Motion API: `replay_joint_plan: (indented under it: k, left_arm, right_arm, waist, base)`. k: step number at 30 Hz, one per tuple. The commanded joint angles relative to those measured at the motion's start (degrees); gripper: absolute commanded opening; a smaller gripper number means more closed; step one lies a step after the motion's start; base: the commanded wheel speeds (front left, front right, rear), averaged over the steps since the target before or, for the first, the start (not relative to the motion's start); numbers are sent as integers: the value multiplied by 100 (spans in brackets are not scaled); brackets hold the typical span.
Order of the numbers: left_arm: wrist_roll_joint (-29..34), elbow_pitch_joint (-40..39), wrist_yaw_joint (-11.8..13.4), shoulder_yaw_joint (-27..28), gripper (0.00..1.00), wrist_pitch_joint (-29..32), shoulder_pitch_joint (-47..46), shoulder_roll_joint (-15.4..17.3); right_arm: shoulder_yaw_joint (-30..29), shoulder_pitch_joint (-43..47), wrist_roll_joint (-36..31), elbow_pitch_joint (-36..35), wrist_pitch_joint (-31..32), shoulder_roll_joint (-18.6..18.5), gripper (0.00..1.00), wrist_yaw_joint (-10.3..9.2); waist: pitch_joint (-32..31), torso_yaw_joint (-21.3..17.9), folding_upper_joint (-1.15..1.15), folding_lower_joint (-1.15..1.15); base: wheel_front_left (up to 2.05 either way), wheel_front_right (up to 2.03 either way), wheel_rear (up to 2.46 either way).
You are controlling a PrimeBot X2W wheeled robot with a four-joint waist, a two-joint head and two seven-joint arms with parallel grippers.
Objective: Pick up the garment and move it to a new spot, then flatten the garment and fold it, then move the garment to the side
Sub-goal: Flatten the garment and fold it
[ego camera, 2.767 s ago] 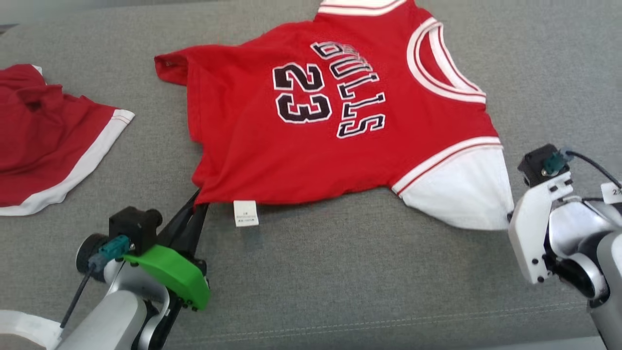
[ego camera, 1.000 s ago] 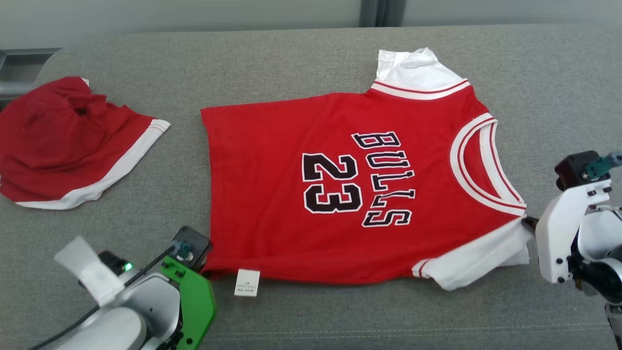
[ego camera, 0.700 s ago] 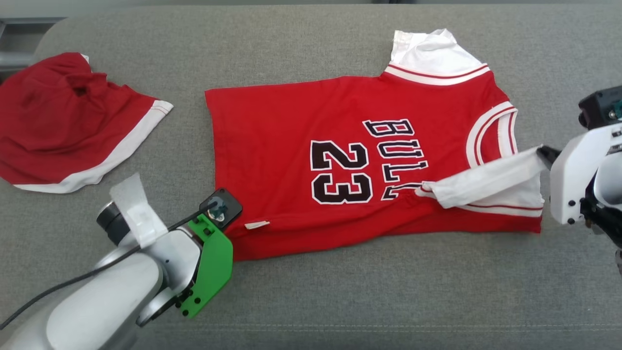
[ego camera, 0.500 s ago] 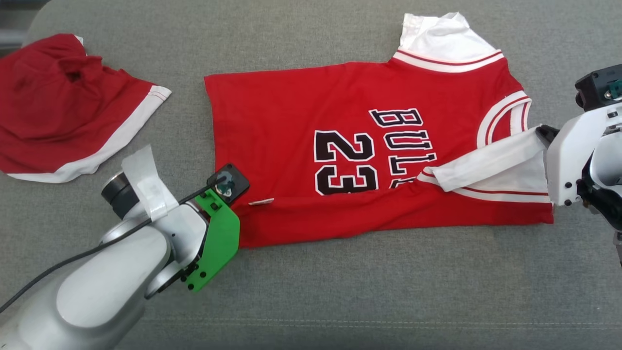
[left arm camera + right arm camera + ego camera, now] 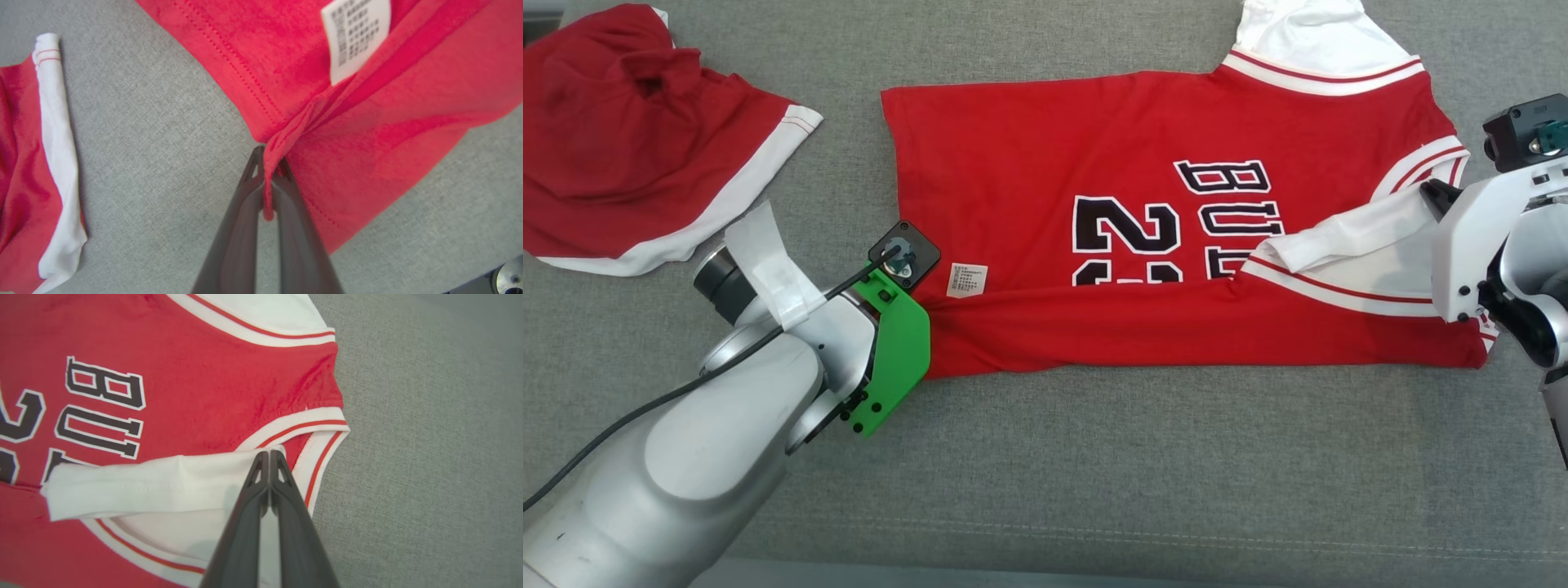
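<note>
The garment (image 5: 1094,147) is a red jersey with white sleeves and black "23" lettering, lying on the grey cushion with its near long edge folded up over the lower part of the print. My left gripper (image 5: 267,165) is shut on the red hem corner (image 5: 282,139) at the jersey's left end, just below the white care label (image 5: 966,279). My right gripper (image 5: 269,455) is shut on the edge of the white sleeve (image 5: 155,482), which lies folded across the chest beside the collar trim (image 5: 294,424). In the head view my right gripper (image 5: 1433,194) sits at the jersey's right end.
A second red garment with white trim (image 5: 629,131) lies crumpled at the far left, apart from the jersey; its white edge (image 5: 57,139) appears in the left wrist view. Bare grey cushion (image 5: 1176,474) stretches in front of the jersey, with a seam near the front edge.
Both grippers have carried the jersey's near edge away from me, folding it over the lower half of the "23" and lettering. The care label has flipped over. The head camera has shifted.
</note>
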Motion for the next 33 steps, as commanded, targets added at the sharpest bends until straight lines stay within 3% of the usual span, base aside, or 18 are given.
replay_joint_plan:
  k: [1, 14, 15, 16, 17, 26, 33]
  left_arm:
    - [24, 36, 37, 18, 0, -28, -124, -20]
    - [57, 277, 163, 99, 3, -388, -277, -145]
    - [86, 301, 204, 118, 98, -449, -285, -147]
    - [89, 328, 267, 154, 100, -506, -282, -160]
    - [90, 352, 312, 170, 100, -548, -267, -179]
    - [-201, 407, 708, 424, 100, -916, 236, -139]
    - [-619, -68, 1168, 675, 100, -1124, 1058, -60]
  right_arm:
    - [0, -91, -41, 33, -66, -22, 0, -7]
    - [-119, -230, -326, 473, -633, 189, 0, -8]
    - [-96, -228, -332, 522, -664, 227, 13, -7]
    - [-89, -240, -324, 532, -746, 267, 75, -7]
    - [-156, -268, -316, 566, -827, 312, 100, -8]
    - [-359, -21, -391, 598, -1410, 499, 100, -8]
    - [-724, 772, -477, 125, -1330, 564, 100, -8]
  waist:
    - [-6, 6, 0, 0]
    - [-86, -14, 0, 0]
    - [-97, -20, 0, 0]
    - [-108, -26, 0, 0]
    - [-118, -33, 0, 0]
    - [-355, -52, 0, 0]
    - [-576, -63, 0, 0]
  base:
    - [0, 0, 0]
    - [0, 0, 0]
    - [0, 0, 0]
    - [0, 0, 0]
    - [0, 0, 0]
    - [0, 0, 0]
    - [0, 0, 0]
